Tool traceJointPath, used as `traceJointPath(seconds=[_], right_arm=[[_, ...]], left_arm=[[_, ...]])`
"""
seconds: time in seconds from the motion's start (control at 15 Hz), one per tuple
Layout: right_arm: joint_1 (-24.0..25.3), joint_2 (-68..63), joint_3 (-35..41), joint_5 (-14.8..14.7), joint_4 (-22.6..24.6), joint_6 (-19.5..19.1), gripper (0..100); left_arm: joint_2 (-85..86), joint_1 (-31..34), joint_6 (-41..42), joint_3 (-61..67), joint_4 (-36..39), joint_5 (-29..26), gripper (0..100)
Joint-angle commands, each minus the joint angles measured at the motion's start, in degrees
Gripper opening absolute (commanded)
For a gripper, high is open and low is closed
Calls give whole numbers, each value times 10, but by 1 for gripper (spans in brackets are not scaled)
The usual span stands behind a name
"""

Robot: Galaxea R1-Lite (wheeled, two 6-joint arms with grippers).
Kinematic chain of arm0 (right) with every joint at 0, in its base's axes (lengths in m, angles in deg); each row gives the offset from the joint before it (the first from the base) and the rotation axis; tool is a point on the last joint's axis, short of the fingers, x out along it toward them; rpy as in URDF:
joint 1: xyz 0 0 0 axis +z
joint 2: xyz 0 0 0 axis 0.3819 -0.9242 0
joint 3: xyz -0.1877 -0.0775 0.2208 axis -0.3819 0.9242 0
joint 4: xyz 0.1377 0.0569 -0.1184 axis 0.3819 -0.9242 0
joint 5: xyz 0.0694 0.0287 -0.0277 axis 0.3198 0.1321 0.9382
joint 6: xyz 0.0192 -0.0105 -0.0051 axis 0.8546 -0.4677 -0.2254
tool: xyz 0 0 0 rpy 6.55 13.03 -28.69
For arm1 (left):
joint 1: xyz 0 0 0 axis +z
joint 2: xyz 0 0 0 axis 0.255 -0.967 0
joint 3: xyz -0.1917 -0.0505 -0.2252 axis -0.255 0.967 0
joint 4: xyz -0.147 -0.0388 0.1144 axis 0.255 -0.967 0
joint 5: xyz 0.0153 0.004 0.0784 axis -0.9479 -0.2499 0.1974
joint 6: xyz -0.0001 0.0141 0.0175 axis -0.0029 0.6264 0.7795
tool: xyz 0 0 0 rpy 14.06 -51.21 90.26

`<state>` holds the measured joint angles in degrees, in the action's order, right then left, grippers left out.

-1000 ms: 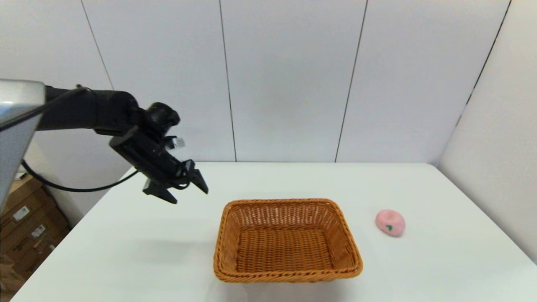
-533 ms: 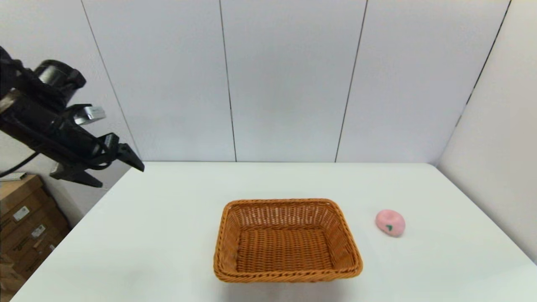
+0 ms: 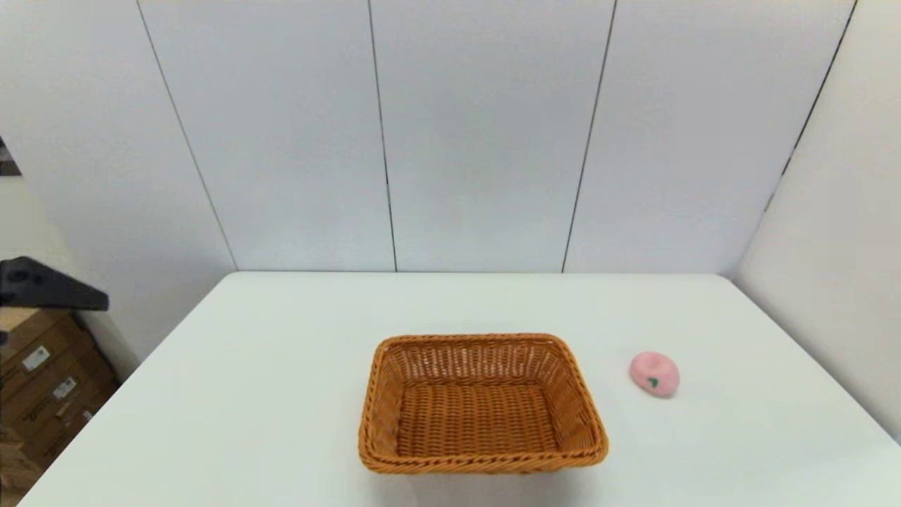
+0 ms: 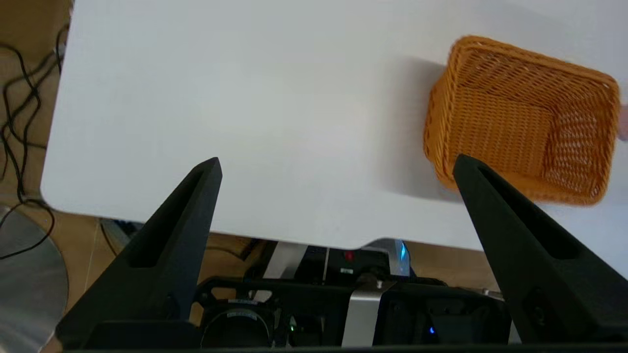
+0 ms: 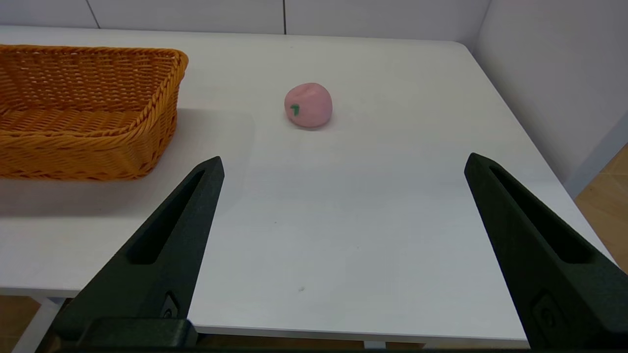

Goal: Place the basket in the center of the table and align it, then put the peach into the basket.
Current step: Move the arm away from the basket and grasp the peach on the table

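Basket [image 3: 482,405] sat empty and upright near the middle of the white surface [image 3: 246,394], toward the near edge, long sides running across the head view, braided rim intact all round. Peach [image 3: 655,374] lay on the surface to the basket's right, apart from it and not touching, green leaf mark facing the robot. Left pincer [image 4: 336,164] held off the surface's left side and high above it, fingers spread wide with nothing between them; in the head view only a dark tip showed at the far left edge. From the left wrist view, looked down across bare white surface to the basket [image 4: 520,122], with the robot's base and a floor cable beneath. Right pincer [image 5: 343,162] outside the head view; from its own wrist view, held well above the near right edge of the surface [image 5: 343,220], fingers wide apart and empty, peach [image 5: 308,105] ahead between them and well apart, basket [image 5: 83,110] off to one side.
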<state>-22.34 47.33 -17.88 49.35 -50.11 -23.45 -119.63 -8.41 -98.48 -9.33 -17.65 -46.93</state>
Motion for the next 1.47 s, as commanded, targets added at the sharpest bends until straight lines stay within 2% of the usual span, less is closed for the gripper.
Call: traceJointPath(seconds=[0.07, 0.47, 0.67, 0.87, 1.07, 1.2, 1.33, 1.47], right_arm=[[0, 0, 0, 0, 0, -1, 100], [1, 0, 0, -1, 0, 0, 100], [1, 0, 0, -1, 0, 0, 100], [1, 0, 0, -2, 1, 2, 100], [1, 0, 0, -2, 0, 1, 100], [1, 0, 0, -2, 0, 1, 100], [0, 0, 0, -2, 0, 1, 100], [1, 0, 1, -2, 2, 3, 100]], left_arm=[[305, 0, 32, 176, 7, -1, 100], [500, -18, 54, 340, 22, -1, 100], [563, -43, 54, 389, 54, 4, 100], [593, -66, 54, 434, 83, 34, 100], [639, -66, 84, 580, 273, 97, 100], [648, -65, 96, 660, 387, 116, 100], [669, -65, 103, 704, 437, 116, 100], [711, -66, 130, 737, 444, 115, 100]])
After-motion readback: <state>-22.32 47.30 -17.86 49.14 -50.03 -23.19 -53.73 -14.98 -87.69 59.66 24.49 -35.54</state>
